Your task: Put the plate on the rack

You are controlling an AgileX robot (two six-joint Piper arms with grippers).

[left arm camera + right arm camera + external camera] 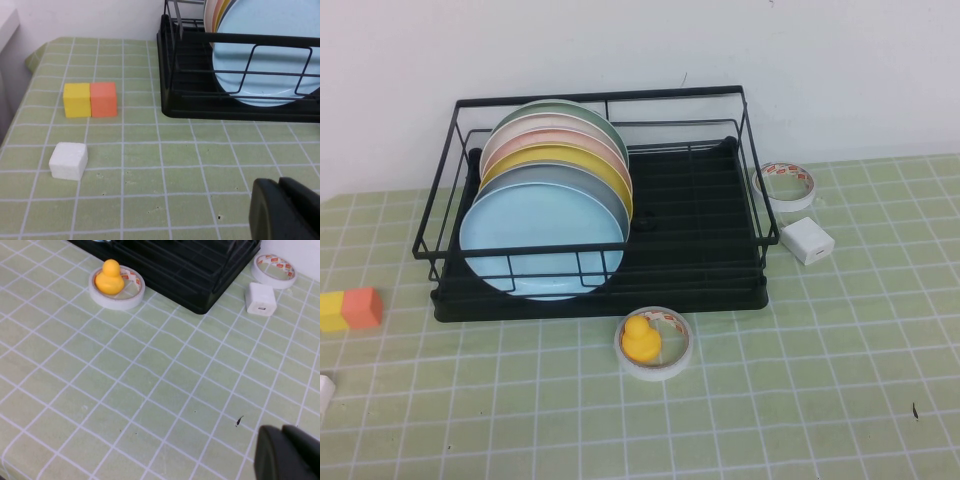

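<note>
The light blue plate (542, 240) stands upright in the front slot at the left end of the black wire rack (700, 200). A grey, a yellow, a pink and a green plate stand behind it. The plate (265, 60) and rack (185, 95) also show in the left wrist view, and a rack corner (200, 270) shows in the right wrist view. Neither gripper shows in the high view. My left gripper (279, 185) is shut and empty, over the mat in front of the rack's left end. My right gripper (282, 430) is shut and empty, over the mat in front of the rack's right end.
A tape roll with a yellow duck (654, 343) lies in front of the rack. Another tape roll (786, 185) and a white charger (807, 240) lie to its right. Yellow and orange blocks (348, 308) and a white cube (68, 160) lie to the left.
</note>
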